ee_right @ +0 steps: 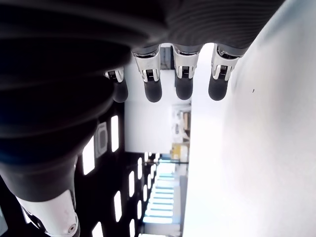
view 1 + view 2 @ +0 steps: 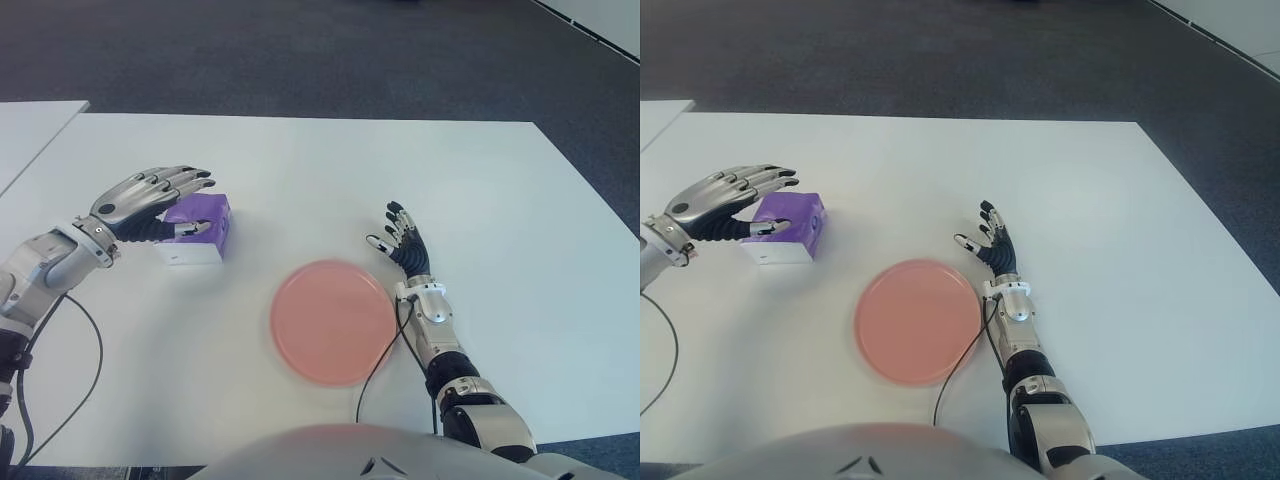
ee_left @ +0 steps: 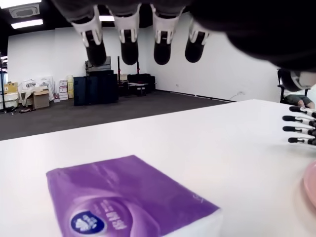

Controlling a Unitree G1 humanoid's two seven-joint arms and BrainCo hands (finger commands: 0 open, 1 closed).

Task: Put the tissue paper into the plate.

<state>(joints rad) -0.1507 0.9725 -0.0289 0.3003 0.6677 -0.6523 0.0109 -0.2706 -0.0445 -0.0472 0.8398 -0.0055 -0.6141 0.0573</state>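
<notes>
Your left hand (image 2: 150, 200) hovers spread over the pack (image 2: 195, 230), empty; close off-centre and it squirts away. The right hand (image 2: 402, 240) (relaxed, empty) shows beside the plate (image 2: 330, 320).

Purple tissue pack (image 2: 197, 229), pink plate (image 2: 331, 321), white table (image 2: 300, 170).

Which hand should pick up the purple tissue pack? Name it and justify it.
Left. The left hand hovers open right over the purple plastic-wrapped tissue pack, while the open right hand sits beyond the round pink plate, far from the pack.

One tissue pack (image 2: 196, 231), one plate (image 2: 332, 321), two hands.
</notes>
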